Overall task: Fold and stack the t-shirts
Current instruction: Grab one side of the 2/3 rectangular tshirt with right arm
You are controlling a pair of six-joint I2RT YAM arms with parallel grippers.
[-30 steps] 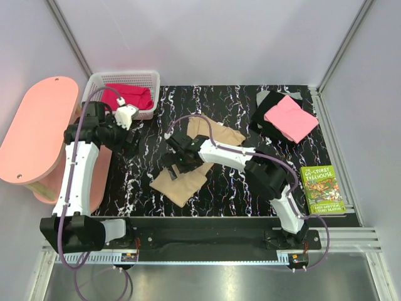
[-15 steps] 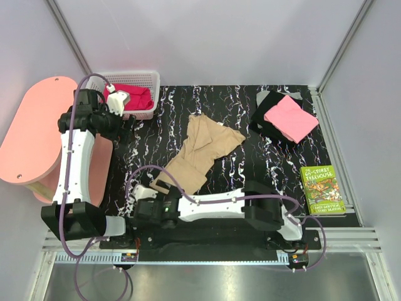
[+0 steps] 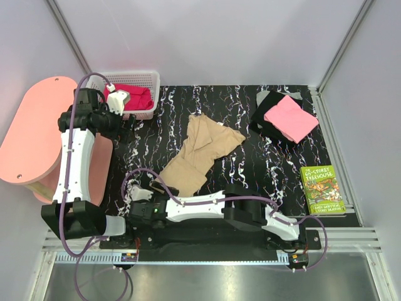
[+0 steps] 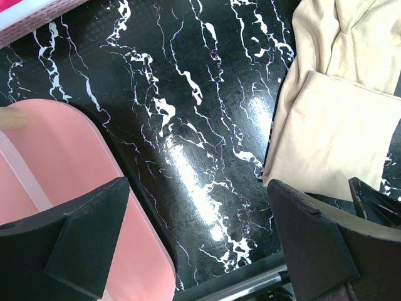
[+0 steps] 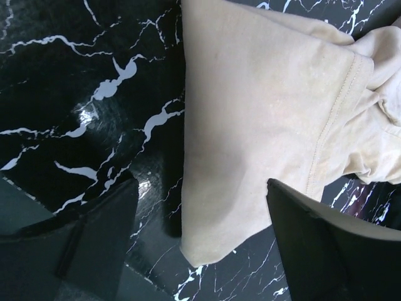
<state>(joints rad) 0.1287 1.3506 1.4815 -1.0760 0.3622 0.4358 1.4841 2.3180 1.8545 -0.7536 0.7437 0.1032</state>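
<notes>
A tan-beige t-shirt (image 3: 199,153) lies loosely folded, slanting across the middle of the black marbled mat (image 3: 250,169). Its near corner (image 5: 263,106) lies flat below my right gripper (image 5: 202,185), whose jaws stand open above it, holding nothing. In the top view the right gripper (image 3: 147,189) is low at the near left, its arm stretched along the front edge. My left gripper (image 3: 123,123) hovers open and empty near the basket; its view shows the tan shirt (image 4: 332,138) to the right. A pink t-shirt (image 3: 289,118) lies folded on a black one (image 3: 266,106) at the back right. A magenta-red shirt (image 3: 131,95) fills the basket.
A white mesh basket (image 3: 150,78) stands at the mat's back left corner. The pink oval side table (image 3: 34,132) sits left of the mat, its edge (image 4: 62,163) under my left fingers. A green paperback book (image 3: 321,189) lies at the right edge.
My right arm has swung from over the tan shirt's middle down to the near left, leaving the shirt lying whole on the mat. My left gripper has drawn back towards the basket.
</notes>
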